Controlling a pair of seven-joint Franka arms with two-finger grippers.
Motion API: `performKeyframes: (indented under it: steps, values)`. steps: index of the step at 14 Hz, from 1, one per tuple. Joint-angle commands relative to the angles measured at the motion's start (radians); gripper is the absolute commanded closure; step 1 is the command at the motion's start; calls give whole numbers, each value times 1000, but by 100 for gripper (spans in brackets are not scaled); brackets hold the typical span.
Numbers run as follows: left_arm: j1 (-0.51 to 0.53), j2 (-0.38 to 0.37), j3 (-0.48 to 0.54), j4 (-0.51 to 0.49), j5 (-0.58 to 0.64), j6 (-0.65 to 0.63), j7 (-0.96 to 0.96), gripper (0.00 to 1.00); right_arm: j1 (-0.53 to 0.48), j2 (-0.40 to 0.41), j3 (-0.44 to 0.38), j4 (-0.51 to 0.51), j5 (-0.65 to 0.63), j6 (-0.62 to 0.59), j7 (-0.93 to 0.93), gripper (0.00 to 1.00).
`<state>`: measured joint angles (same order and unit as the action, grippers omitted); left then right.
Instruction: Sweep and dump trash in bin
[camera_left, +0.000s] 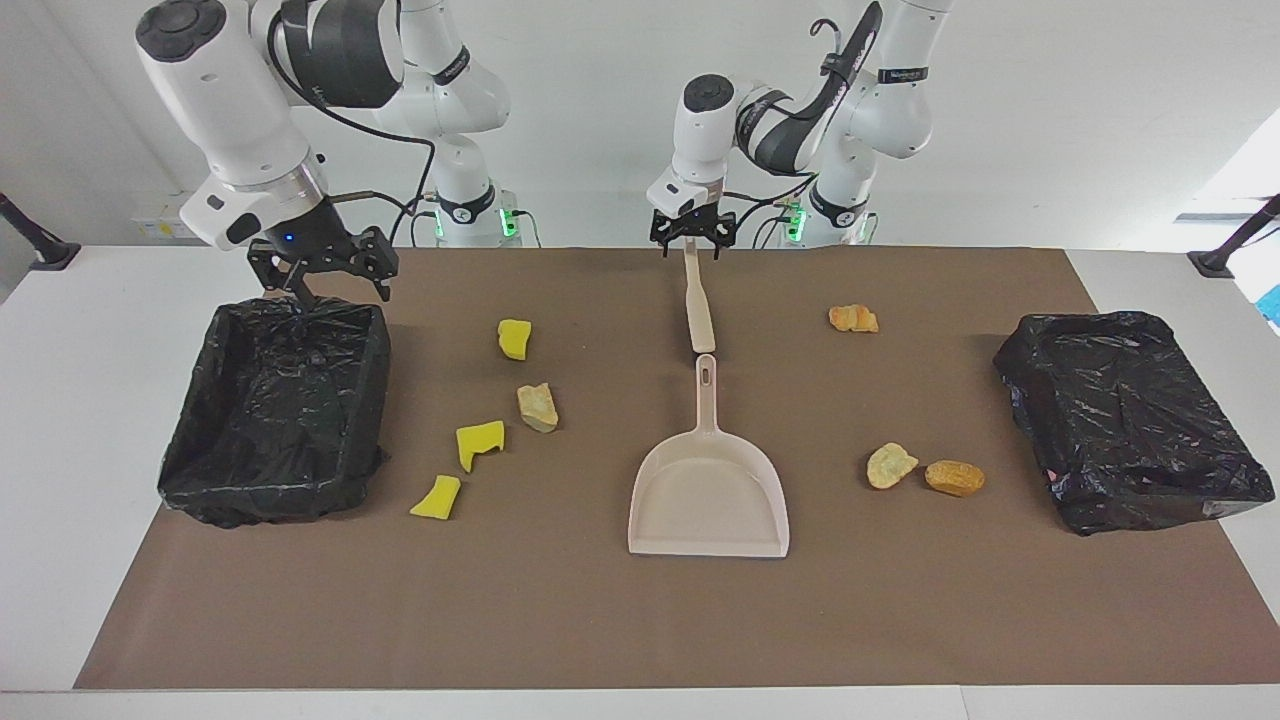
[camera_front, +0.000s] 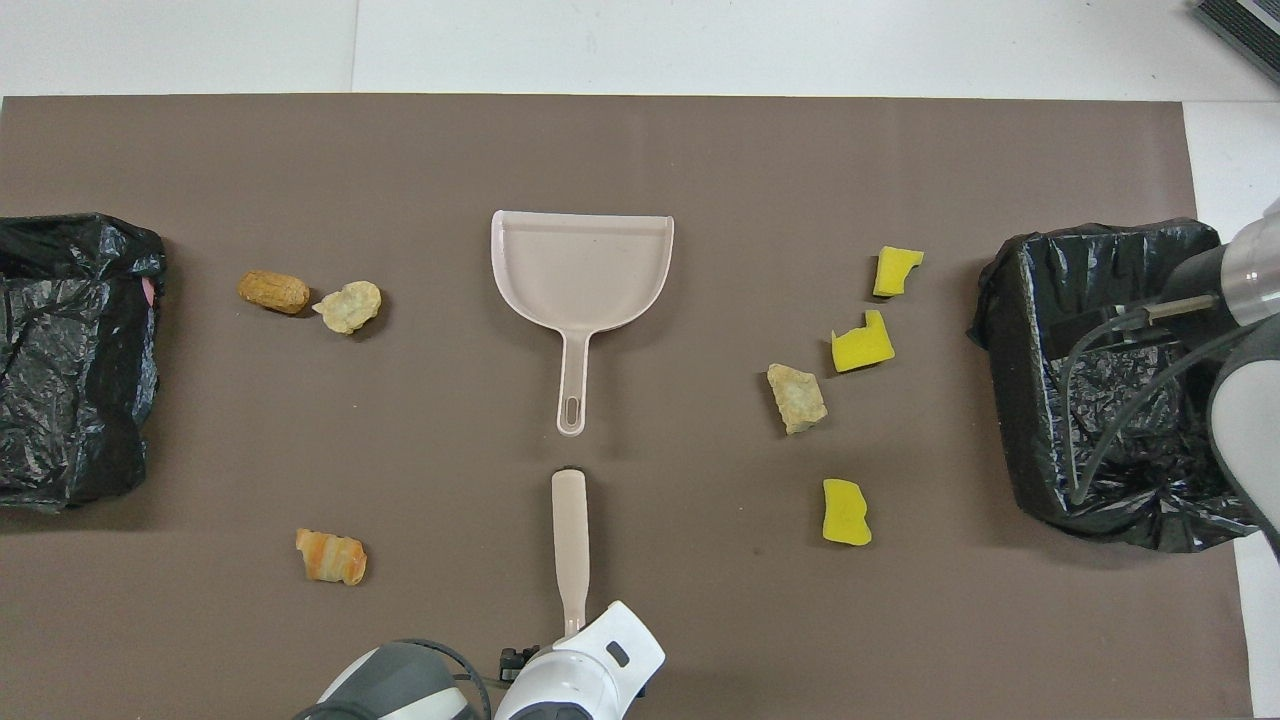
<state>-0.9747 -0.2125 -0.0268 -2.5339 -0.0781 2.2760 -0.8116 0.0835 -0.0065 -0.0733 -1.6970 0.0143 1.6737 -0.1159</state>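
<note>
Several trash scraps lie on the brown mat. Yellow sponge chunks (camera_left: 514, 338) (camera_left: 480, 443) (camera_left: 437, 496) and a tan lump (camera_left: 537, 406) lie toward the right arm's end. Orange bread-like lumps (camera_left: 853, 318) (camera_left: 890, 464) (camera_left: 954, 477) lie toward the left arm's end. The beige dustpan (camera_left: 708, 495) lies mid-table, with the brush (camera_left: 697, 300) in line with its handle, nearer the robots. My left gripper (camera_left: 690, 243) is open over the brush handle's near end. My right gripper (camera_left: 325, 285) is open and empty, high above the open black-lined bin (camera_left: 375, 390).
A second black-bagged bin (camera_left: 1130, 420) stands at the left arm's end of the mat. In the overhead view the left wrist (camera_front: 585, 675) covers the brush handle's end (camera_front: 571, 545), and the right arm's cables hang over the open bin (camera_front: 1010, 380).
</note>
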Motion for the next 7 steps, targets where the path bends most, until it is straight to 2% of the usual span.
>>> performKeyframes:
  steps: [1,3,6,7]
  values:
    - [-16,-5,18,-11,-12,16,-1,12,4,-24,0,-35,-10,20,22,0]
    - [-16,-2,19,-6,-32,10,3,38,4,-24,0,-35,-10,21,24,0]
    - [-10,8,21,21,-37,-45,9,100,4,-24,0,-36,-10,20,24,0]
    - [-4,22,22,47,-37,-77,11,100,4,-26,0,-39,-10,21,24,0]
